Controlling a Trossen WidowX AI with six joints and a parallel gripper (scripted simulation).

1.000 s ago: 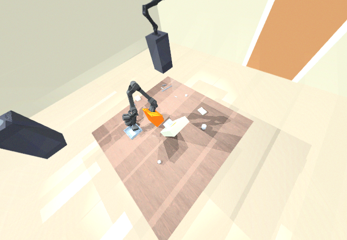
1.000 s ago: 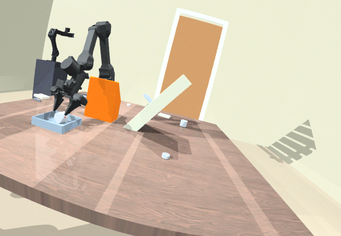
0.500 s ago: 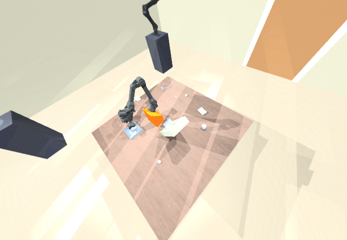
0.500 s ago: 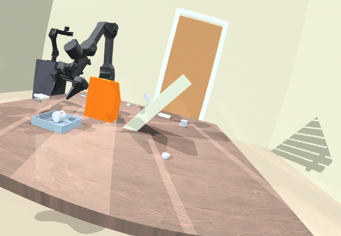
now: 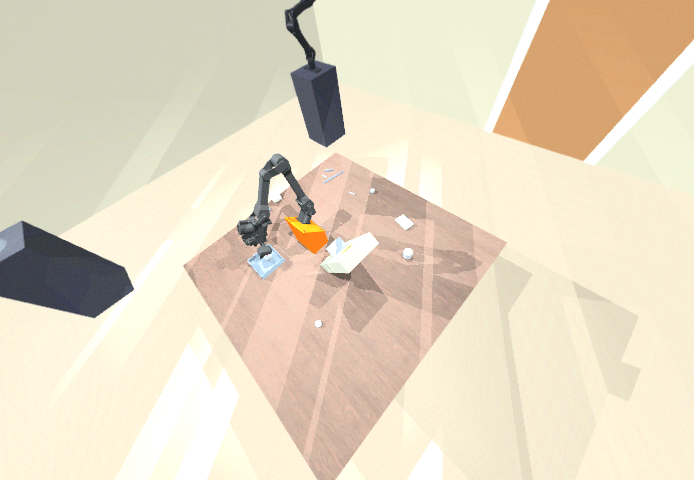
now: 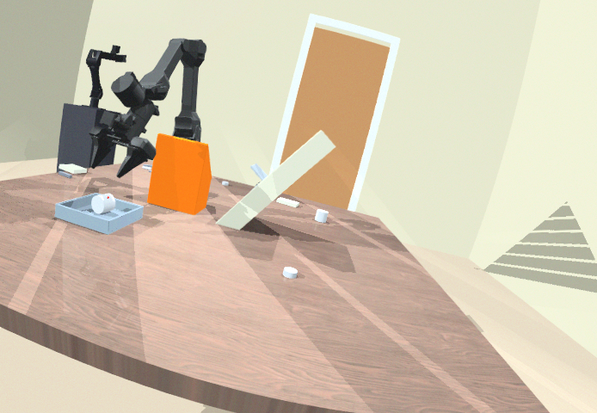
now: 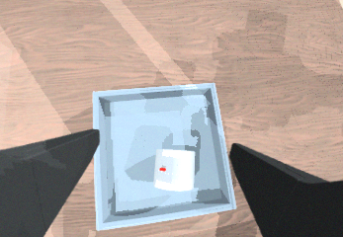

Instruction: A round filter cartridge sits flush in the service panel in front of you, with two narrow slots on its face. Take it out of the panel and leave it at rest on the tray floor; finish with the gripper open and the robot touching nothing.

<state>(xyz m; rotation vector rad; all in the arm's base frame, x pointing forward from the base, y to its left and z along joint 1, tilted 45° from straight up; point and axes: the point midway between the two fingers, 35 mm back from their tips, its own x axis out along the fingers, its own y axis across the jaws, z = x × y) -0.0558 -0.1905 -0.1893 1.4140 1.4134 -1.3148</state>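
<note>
The cartridge (image 7: 175,170) lies on its side on the floor of the tray (image 7: 105,163), in the part of the tray nearer the bottom edge of the wrist view, close to one wall. Its long axis is about level with the floor, and a small red mark shows on it.

The gripper (image 6: 120,157) hangs above the tray with its jaws wide apart, and nothing is between them. In the exterior view the fingertips (image 6: 128,168) are well above the tray rim, so the cartridge is straight below the tool and apart from it. The wrist view agrees: the two dark fingers stand to either side of the tray, touching nothing.

In my judgement, the placing is done. The coming move needs only a retreat upward, away from the cartridge and from the orange block (image 6: 180,174) just beside the arm.
</note>
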